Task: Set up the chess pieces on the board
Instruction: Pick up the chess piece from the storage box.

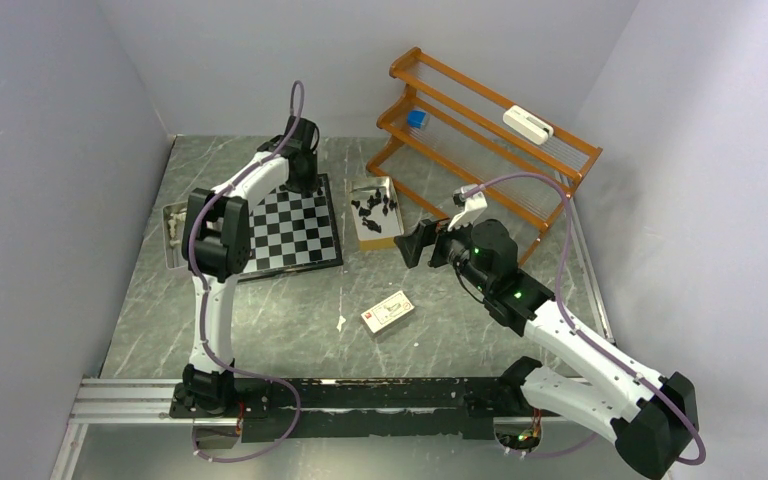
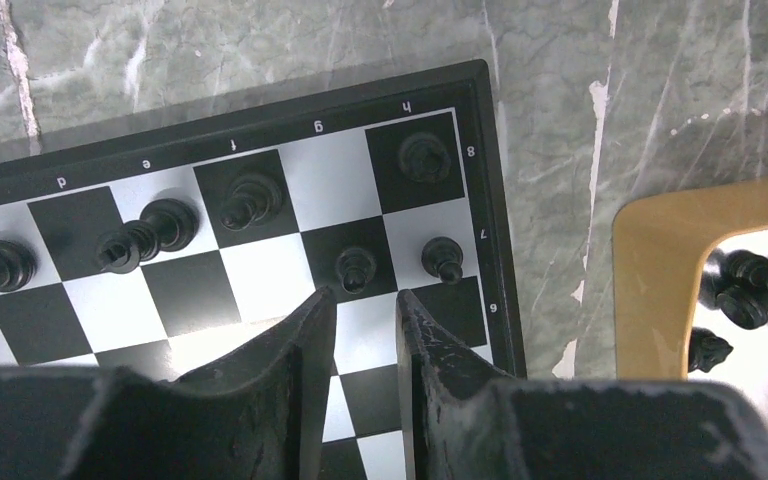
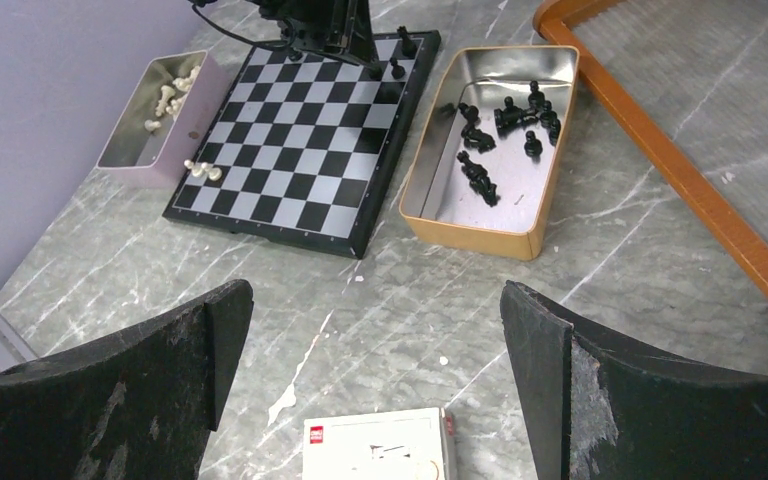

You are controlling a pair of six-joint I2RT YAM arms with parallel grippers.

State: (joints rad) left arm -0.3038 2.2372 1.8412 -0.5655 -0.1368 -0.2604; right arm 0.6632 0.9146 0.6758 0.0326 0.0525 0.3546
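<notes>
The checkered board lies left of centre; it also shows in the left wrist view and the right wrist view. Several black pieces stand on its far rows, two small ones just past my left fingertips. My left gripper hovers over the board's far right corner, jaws a narrow gap apart, nothing between them. More black pieces lie in a tan tin. Two pale pieces sit on the board's left edge. My right gripper is wide open and empty above the table.
A grey tin with pale pieces sits left of the board. A white card box lies mid-table under my right gripper. An orange wooden rack stands at the back right. Walls close in left and right.
</notes>
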